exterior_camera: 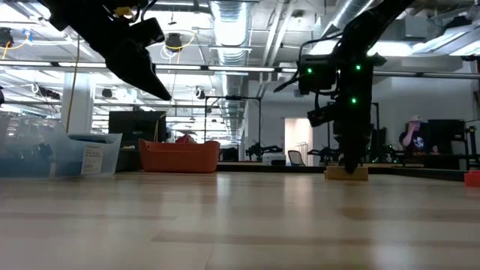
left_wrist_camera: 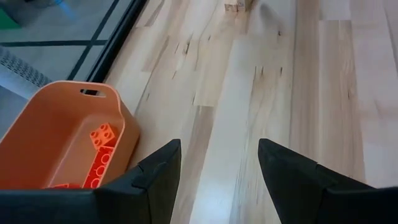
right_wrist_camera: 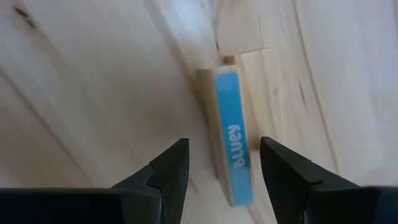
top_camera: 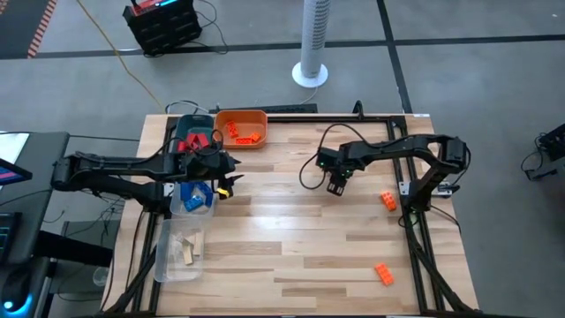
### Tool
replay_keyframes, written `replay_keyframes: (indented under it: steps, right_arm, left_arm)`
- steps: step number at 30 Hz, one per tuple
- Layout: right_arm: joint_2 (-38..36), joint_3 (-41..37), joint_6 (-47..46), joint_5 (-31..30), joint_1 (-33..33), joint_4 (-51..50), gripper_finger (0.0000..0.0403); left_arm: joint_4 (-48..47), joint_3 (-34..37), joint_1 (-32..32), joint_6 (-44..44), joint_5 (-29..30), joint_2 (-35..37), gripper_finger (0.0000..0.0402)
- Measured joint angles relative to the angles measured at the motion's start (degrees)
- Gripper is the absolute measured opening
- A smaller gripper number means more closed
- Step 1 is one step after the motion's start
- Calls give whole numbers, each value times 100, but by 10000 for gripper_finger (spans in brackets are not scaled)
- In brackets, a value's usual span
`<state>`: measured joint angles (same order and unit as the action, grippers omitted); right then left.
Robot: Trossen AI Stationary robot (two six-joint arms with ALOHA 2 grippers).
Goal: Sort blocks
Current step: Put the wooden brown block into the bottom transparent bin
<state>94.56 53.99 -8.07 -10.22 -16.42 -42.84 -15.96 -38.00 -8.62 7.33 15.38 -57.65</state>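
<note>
A pale tan wood block with a blue printed top face (right_wrist_camera: 234,137) lies flat on the table, right of its middle. My right gripper (right_wrist_camera: 224,146) points down over it, open, with one finger on each side of the block's long sides and not touching it. The low view shows this gripper (exterior_camera: 351,161) just above the block (exterior_camera: 346,173). My left gripper (left_wrist_camera: 217,146) hangs open and empty above the table next to the orange tray (left_wrist_camera: 56,134). Two orange blocks (top_camera: 388,200) (top_camera: 383,273) lie on the table's right side.
At the table's far left the orange tray (top_camera: 241,126) holds orange blocks and a teal tray (top_camera: 191,138) holds red ones. Nearer along the left edge, a clear tray (top_camera: 195,198) holds blue blocks and another (top_camera: 181,253) holds wood blocks. Bare wood lies across the middle.
</note>
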Motion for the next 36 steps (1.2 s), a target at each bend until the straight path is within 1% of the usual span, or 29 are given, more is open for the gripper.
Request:
replay_keyframes:
  steps: [4,8,11,14,17,20,23,26,30,34,36]
  right_arm:
    - [-13,-211,73,-66,-31,273,193]
    - [-26,-303,105,-128,-29,406,174]
    - [-26,-325,106,-158,-31,439,148]
    - [-26,-327,113,-165,-66,446,114]
    - [-23,-327,110,-59,-66,474,83]
    - [-23,-327,44,127,-23,521,64]
    - [-16,-315,-95,337,125,550,59]
    - [-23,-241,-225,409,320,527,58]
    - [-115,17,-440,465,586,206,57]
    - [-383,431,-650,422,896,99,57]
    - [-470,594,-695,302,1074,171,57]
  left_arm:
    - [-26,0,0,8,2,-4,208]
    - [-105,0,0,10,4,-9,208]
    - [-106,0,0,11,4,-9,208]
    - [-108,0,0,13,6,-9,208]
    - [-130,0,0,13,6,-9,208]
    - [-201,0,0,15,9,-9,208]
    - [-275,0,0,62,11,-9,208]
    - [-271,0,0,79,11,-9,208]
    - [-271,0,0,39,-16,-9,208]
    - [-185,-2,0,127,-571,-97,208]
    - [106,65,2,243,-833,-218,208]
